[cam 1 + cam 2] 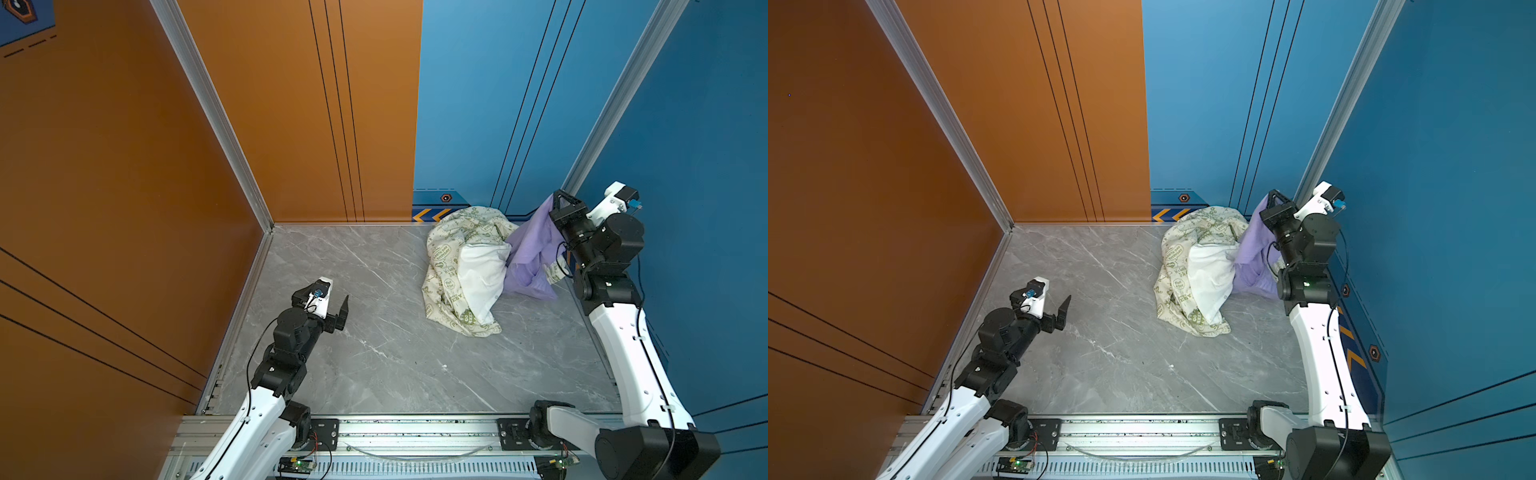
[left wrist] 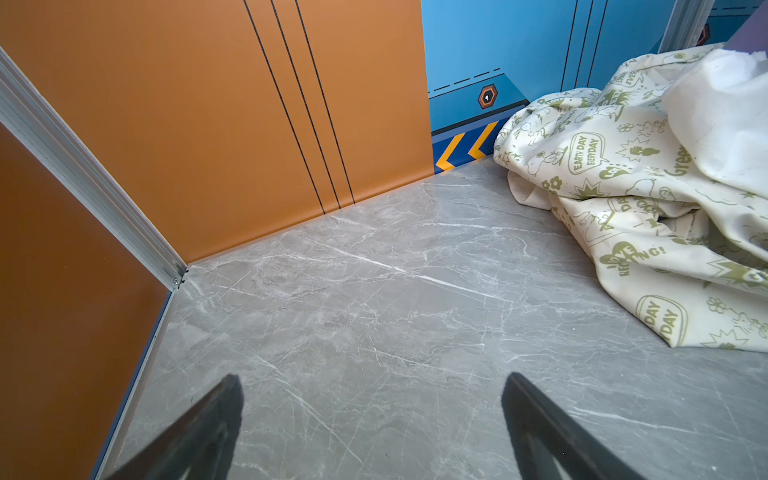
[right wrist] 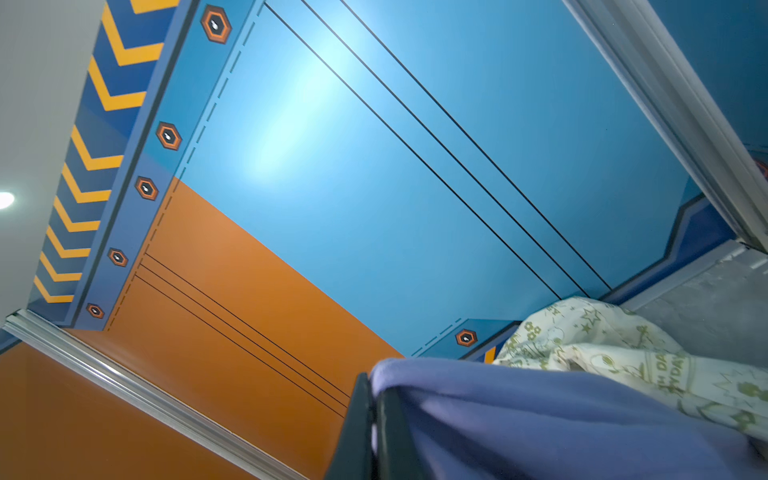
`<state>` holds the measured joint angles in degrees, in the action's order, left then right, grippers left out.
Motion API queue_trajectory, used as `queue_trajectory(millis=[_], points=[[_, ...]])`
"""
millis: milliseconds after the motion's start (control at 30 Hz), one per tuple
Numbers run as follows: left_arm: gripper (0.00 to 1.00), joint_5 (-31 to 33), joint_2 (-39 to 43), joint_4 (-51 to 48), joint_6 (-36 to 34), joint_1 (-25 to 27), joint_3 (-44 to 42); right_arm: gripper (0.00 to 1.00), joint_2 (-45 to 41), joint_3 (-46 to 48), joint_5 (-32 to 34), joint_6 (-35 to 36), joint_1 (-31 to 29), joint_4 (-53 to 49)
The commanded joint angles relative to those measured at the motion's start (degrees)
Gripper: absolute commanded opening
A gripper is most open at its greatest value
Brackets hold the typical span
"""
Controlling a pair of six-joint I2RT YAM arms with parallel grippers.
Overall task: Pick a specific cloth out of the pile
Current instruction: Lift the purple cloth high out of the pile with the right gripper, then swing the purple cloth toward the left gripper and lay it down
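the right gripper [image 1: 559, 199] was closed on the top of the lavender cloth [image 1: 534, 245], holding it up at the desk's [image 1: 374, 353] far right corner, its lower folds touching the pile [image 1: 457, 266] of cream printed and white fabric. the left gripper [image 2: 372, 380] hung wide open and empty near the desk's left edge.
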<state>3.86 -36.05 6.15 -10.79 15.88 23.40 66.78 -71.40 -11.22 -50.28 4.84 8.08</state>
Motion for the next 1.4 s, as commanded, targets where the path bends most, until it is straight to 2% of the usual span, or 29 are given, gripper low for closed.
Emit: queue_trajectory(millis=[0,133,300,400,500,633,733,867,1000,1133,1367], points=[[0.98,0.4,0.7,0.4,-0.8,0.6,-0.6,0.00,1.2,-5.0,0.2,-0.9,-2.0,8.0],[0.98,0.5,0.6,0.4,-0.9,0.6,-0.6,0.00,4.9,-9.8,-3.6,1.5,-7.1,7.7],[0.98,0.6,0.8,0.4,-0.9,0.6,-0.7,0.00,10.2,-14.6,-8.0,8.1,-16.7,3.4],[0.98,0.7,0.9,0.4,-0.9,0.7,-0.6,0.00,14.4,-17.6,-10.6,13.8,-23.8,-2.0],[0.98,0.8,1.1,0.3,-1.0,0.7,-0.6,0.00,19.3,-20.7,-11.6,19.6,-30.1,-11.5],[0.98,1.1,1.2,0.3,-1.1,0.9,-0.7,0.10,28.0,-25.6,-9.7,29.0,-37.2,-28.5],[0.98,1.2,1.3,0.2,-1.1,1.0,-0.8,0.26,34.9,-30.2,-8.3,34.7,-40.2,-41.7],[0.98,1.2,1.2,0.1,-1.2,1.1,-0.7,0.52,41.3,-36.5,-7.2,38.2,-40.9,-54.7],[0.98,1.2,1.1,0.1,-1.2,1.1,-0.8,0.66,38.9,-34.3,-5.0,39.4,-39.4,-56.2],[0.98,1.2,1.1,0.1,-1.3,1.2,-0.8,0.72,33.7,-31.9,-0.3,41.0,-37.1,-56.1],[0.98,1.3,1.0,0.0,-1.2,1.2,-0.8,0.75,22.1,-17.6,7.4,39.8,-29.7,-51.0]])
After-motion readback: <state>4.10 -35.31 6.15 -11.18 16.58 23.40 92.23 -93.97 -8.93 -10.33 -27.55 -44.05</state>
